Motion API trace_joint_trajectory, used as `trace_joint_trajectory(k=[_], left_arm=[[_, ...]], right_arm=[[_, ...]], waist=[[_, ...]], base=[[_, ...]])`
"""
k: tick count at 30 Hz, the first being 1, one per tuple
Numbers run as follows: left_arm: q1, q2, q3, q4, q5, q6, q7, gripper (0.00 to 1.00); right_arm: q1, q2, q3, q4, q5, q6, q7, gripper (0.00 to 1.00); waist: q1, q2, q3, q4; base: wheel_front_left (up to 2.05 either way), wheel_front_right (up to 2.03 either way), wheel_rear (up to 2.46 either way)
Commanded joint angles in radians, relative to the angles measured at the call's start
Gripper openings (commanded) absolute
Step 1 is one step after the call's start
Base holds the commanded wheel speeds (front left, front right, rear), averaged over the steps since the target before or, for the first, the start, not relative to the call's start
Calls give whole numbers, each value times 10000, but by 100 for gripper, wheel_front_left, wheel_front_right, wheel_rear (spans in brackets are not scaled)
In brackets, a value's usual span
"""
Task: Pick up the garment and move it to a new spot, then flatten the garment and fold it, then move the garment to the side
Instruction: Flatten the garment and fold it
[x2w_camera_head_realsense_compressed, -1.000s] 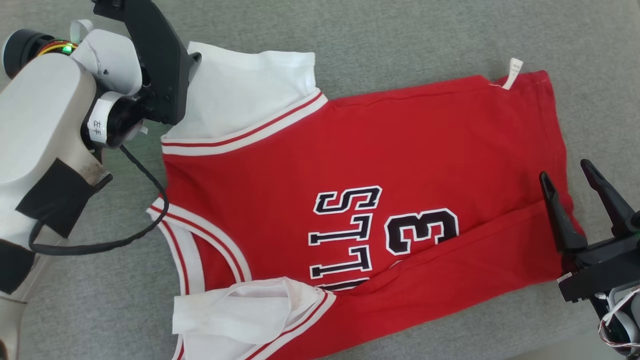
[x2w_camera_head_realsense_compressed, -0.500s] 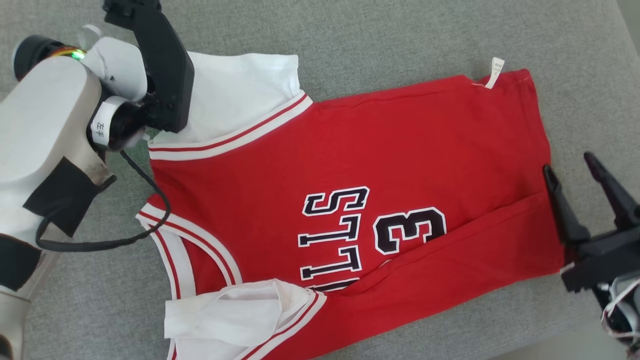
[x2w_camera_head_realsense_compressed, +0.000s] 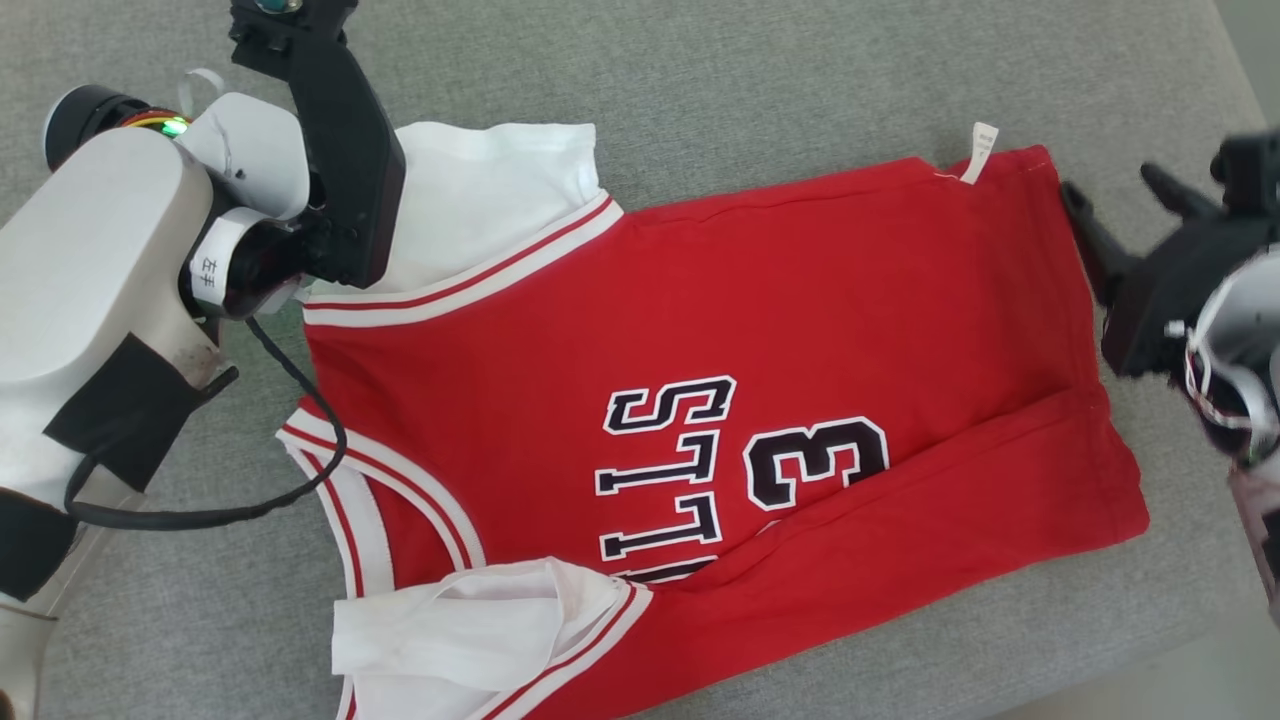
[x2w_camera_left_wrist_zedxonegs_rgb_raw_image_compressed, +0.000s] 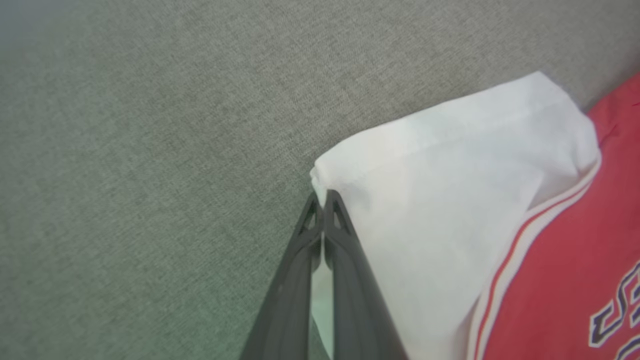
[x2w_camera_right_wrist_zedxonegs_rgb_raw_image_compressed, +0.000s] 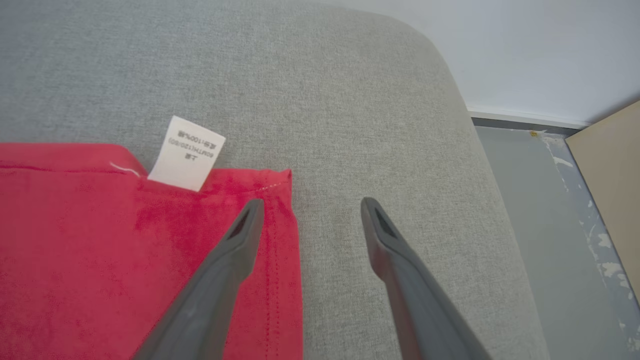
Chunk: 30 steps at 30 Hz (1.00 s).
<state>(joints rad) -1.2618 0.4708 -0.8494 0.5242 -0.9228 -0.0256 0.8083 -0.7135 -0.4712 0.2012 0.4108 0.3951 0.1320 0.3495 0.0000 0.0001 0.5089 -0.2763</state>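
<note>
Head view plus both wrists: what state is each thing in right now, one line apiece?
jersey: spread on the grey cushion, one long side folded over the lettering.
upper white sleeve: corner pinched by the left gripper.
lower white sleeve: crumpled, loose.
care label: sticking out at the hem.
left gripper: shut on the sleeve corner.
right gripper: open, fingers either side of the hem edge, gripping nothing.

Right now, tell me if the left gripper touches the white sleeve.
Touching. Left wrist view: left gripper shut on the corner of the white sleeve.
</note>
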Motion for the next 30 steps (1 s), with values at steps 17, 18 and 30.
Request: trace_joint_trajectory(k=[17,18,30], left_arm=[[-232,140,-75,-583,121,118,64,0],[-238,148,-75,-597,128,121,49,0],[-464,358,23,-617,442,-312,-1050,0]], right_arm=[[-1221,562,-302,1434,-693,-22,1132,0],[-1241,521,-259,1459,-692,-22,1094,0],[-1493,209,-283,1749,-279,-22,375,0]], waist=[[0,-1,219,347],[0,-1,230,365],[0,-1,239,636]], base=[[0,0,0],[0,0,0],[0,0,0]])
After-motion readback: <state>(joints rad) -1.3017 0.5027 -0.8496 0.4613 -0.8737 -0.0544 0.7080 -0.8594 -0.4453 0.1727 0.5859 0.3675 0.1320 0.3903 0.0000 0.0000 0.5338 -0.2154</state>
